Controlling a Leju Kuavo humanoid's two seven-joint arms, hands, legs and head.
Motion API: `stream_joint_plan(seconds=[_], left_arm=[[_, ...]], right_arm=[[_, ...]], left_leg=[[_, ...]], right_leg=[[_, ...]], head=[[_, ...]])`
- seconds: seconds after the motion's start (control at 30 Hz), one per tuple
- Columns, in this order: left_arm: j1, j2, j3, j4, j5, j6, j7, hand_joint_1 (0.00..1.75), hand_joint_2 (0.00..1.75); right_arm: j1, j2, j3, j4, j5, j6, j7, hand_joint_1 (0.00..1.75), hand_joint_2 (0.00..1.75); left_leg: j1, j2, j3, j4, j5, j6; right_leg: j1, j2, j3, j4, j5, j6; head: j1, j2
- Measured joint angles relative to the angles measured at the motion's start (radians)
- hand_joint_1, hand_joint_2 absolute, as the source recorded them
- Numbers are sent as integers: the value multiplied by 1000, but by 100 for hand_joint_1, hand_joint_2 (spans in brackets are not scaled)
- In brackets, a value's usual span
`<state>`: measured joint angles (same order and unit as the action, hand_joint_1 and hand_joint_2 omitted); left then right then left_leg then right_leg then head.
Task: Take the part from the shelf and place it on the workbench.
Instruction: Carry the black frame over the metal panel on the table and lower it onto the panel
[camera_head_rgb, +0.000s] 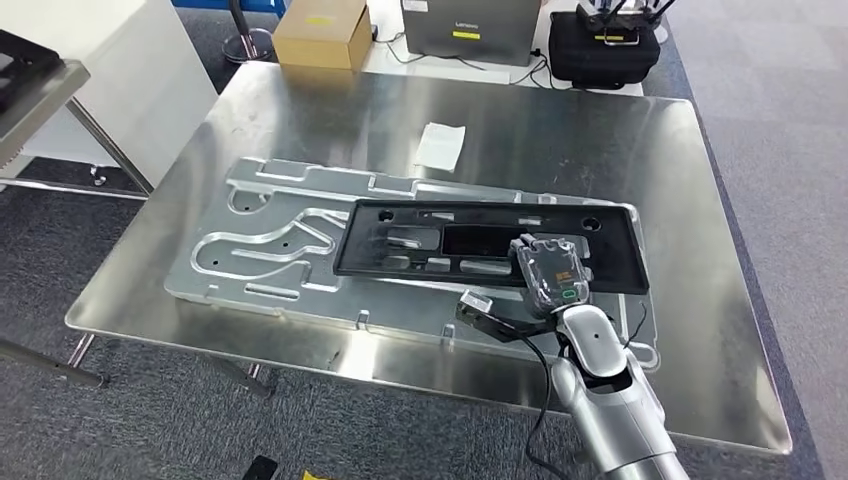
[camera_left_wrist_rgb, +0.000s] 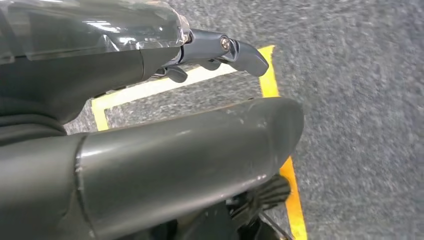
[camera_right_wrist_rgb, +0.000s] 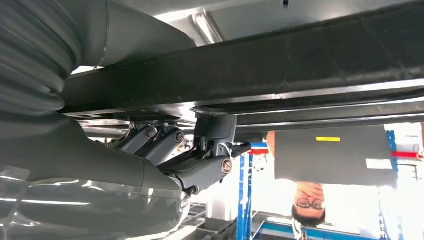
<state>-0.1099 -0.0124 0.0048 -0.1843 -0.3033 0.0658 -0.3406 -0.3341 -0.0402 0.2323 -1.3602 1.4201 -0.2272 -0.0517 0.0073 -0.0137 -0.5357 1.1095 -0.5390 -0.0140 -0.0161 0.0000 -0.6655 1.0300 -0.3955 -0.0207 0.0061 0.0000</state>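
Grey box (camera_head_rgb: 470, 28) (label "Lenovo")

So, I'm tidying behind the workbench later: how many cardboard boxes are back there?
1. A single cardboard box sits beyond the far left part of the workbench, left of a grey Lenovo case. Others may lie outside the picture.

Grey carpet floor (camera_head_rgb: 780, 120), yellow floor tape (camera_left_wrist_rgb: 295, 200), cardboard box (camera_head_rgb: 322, 32), black case (camera_head_rgb: 605, 50), blue racking (camera_right_wrist_rgb: 245, 195)
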Motion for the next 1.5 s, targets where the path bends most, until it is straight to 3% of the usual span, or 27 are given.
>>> stream_joint_plan(seconds=[0.07,0.13,0.17,0.2,0.27,0.33,0.4,0.47,0.5,0.6,0.63,0.67,0.7,0.77,0.8,0.83,0.97,1.03,1.13,1.17,1.2,1.23,1.3,1.33,1.37,1.47,1.5], left_arm=[[0,-1,0,0,-1,0,0,0,0],[2,0,0,0,-1,-1,0,0,0],[3,0,1,0,-1,-1,0,0,0],[3,0,1,0,-1,0,0,0,0],[3,1,3,0,0,2,2,0,87],[3,1,7,0,-2,10,7,0,87],[5,2,10,0,-7,22,10,0,0],[8,2,11,0,-11,29,9,0,0],[8,2,13,0,-11,29,6,0,0],[6,3,25,0,-9,21,-1,0,0],[7,3,28,0,-9,18,-2,0,0],[9,3,30,0,-8,16,-3,0,0],[12,3,31,0,-7,14,-3,0,0],[14,2,35,0,-5,10,-3,0,0],[13,2,37,0,-4,8,-3,0,0],[13,2,40,0,-2,4,-4,0,0],[17,4,55,0,2,-18,-10,0,0],[18,5,61,0,2,-27,-13,0,0],[20,5,69,0,2,-34,-14,0,0],[21,5,71,0,2,-35,-14,0,0],[22,5,73,0,2,-37,-14,0,0],[22,5,75,0,2,-39,-15,0,0],[20,6,79,0,2,-45,-17,0,0],[19,6,81,0,2,-48,-19,0,0],[18,6,83,0,2,-49,-21,0,0],[20,6,88,0,2,-51,-23,0,0],[20,5,90,0,2,-52,-23,0,0]], right_arm=[[1,-1,0,9,-4,-2,-2,175,175],[5,-2,1,19,-4,-2,-2,175,175],[6,-3,1,23,-5,-2,-2,175,175],[6,-4,1,27,-6,-2,-2,175,175],[6,-4,1,33,-11,-2,-2,87,87],[6,-4,1,38,-19,-5,-3,0,0],[10,-4,0,42,-26,-9,-3,0,0],[15,-5,-2,43,-34,-15,-4,0,0],[17,-6,-5,42,-40,-19,-5,0,0],[34,-9,-18,42,-58,-29,-14,0,0],[43,-10,-22,42,-62,-30,-16,0,0],[50,-11,-26,42,-65,-32,-18,0,0],[55,-12,-29,41,-67,-33,-19,0,0],[58,-13,-35,38,-72,-36,-21,0,0],[59,-14,-39,36,-74,-37,-22,0,0],[61,-14,-43,34,-77,-38,-23,0,0],[72,-14,-55,27,-83,-42,-32,0,0],[73,-14,-60,23,-87,-43,-36,0,0],[80,-14,-65,21,-92,-45,-39,0,0],[82,-14,-67,21,-93,-46,-40,0,0],[85,-14,-69,20,-93,-46,-41,0,0],[87,-14,-71,18,-95,-47,-42,0,0],[93,-14,-73,9,-101,-51,-47,0,0],[95,-14,-75,1,-105,-53,-51,0,0],[96,-14,-76,-5,-109,-55,-53,0,0],[103,-14,-78,-19,-113,-58,-56,0,0],[106,-15,-79,-23,-114,-58,-56,0,0]], left_leg=[[3,5,-82,128,-46,-8],[4,6,-146,198,-73,-12],[4,6,-156,185,-53,-11],[3,6,-147,136,-9,-8],[0,7,-110,4,90,6],[-7,9,-90,-74,124,18],[-12,9,-87,-92,121,26],[-6,10,-76,-107,127,34],[-2,10,-69,-114,128,40],[0,10,-61,-117,124,49],[-1,9,-60,-116,122,49],[0,8,-58,-115,119,48],[0,8,-56,-113,116,46],[0,8,-50,-106,108,39],[-1,7,-48,-101,104,35],[-2,7,-48,-97,102,31],[-4,6,-48,-92,97,13],[-1,7,-68,-39,49,2],[3,9,-137,158,-68,-7],[3,9,-145,195,-83,-7],[3,9,-133,193,-79,-6],[3,9,-99,147,-58,-2],[1,9,-1,-10,-9,8],[-2,9,32,-70,7,13],[-5,9,49,-105,16,17],[-8,10,41,-118,41,30],[-6,12,36,-123,54,38]], right_leg=[[2,0,15,-2,-13,-8],[4,1,31,-2,-28,-9],[5,2,41,-1,-35,-8],[6,2,52,-1,-42,-8],[7,2,70,-3,-54,-4],[7,3,71,-4,-59,4],[8,4,67,-6,-60,16],[8,4,66,6,-74,27],[8,4,55,36,-94,31],[4,4,-38,222,-180,40],[3,4,-64,266,-189,42],[1,3,-72,271,-177,44],[0,3,-61,240,-148,44],[-2,1,4,101,-76,42],[0,1,30,45,-54,40],[1,2,48,10,-43,37],[4,4,52,-3,-36,17],[1,1,49,-10,-27,2],[4,-3,31,-8,-15,-7],[6,-4,23,-6,-11,-8],[7,-4,16,-5,-5,-7],[8,-4,10,-4,0,-6],[11,-3,2,-4,12,-1],[12,-2,-1,-5,19,4],[12,-2,-2,-6,25,10],[10,-1,-4,-15,45,30],[9,0,-9,-8,34,35]], head=[[-3,0],[-3,0],[-3,0],[-3,0],[-2,0],[-3,0],[-5,0],[-5,0],[-4,0],[2,0],[2,0],[2,0],[2,0],[2,0],[2,0],[2,0],[1,0],[-3,0],[-7,0],[-7,0],[-7,0],[-7,0],[-7,0],[-6,0],[-6,0],[-4,0],[-3,0]])
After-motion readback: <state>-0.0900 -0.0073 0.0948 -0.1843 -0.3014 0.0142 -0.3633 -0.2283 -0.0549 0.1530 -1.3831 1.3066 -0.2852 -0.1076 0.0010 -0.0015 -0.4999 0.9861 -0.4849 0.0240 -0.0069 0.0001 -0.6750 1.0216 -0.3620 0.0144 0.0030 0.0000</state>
